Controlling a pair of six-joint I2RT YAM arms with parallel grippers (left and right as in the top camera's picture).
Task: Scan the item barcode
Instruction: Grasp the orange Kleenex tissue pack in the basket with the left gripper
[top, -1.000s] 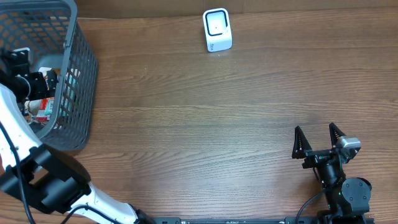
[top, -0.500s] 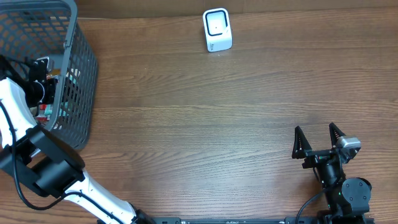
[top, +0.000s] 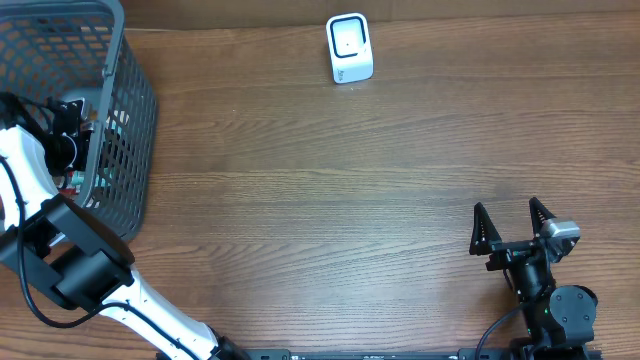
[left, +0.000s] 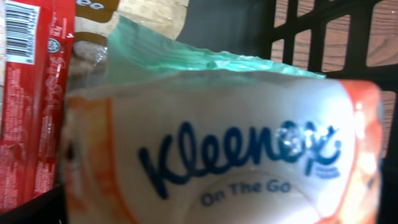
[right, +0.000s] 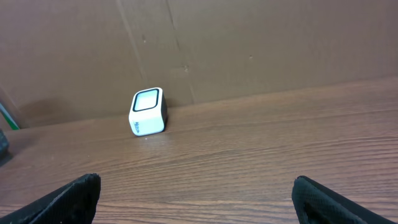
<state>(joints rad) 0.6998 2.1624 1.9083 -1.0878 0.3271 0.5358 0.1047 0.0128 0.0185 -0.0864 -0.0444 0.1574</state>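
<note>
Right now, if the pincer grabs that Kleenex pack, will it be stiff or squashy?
Probably squashy: the Kleenex pack has a soft, rounded plastic wrap. Likely light, since "On The Go" suggests pocket tissues. Its glossy film shows glare, so it may slip.

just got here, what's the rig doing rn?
Left end effector is inside the grey basket, open, close over a Kleenex pack; nothing gripped yet. Right end effector sits open at the near edge, empty. The white scanner stands at the far edge, nothing in front of it.
</note>
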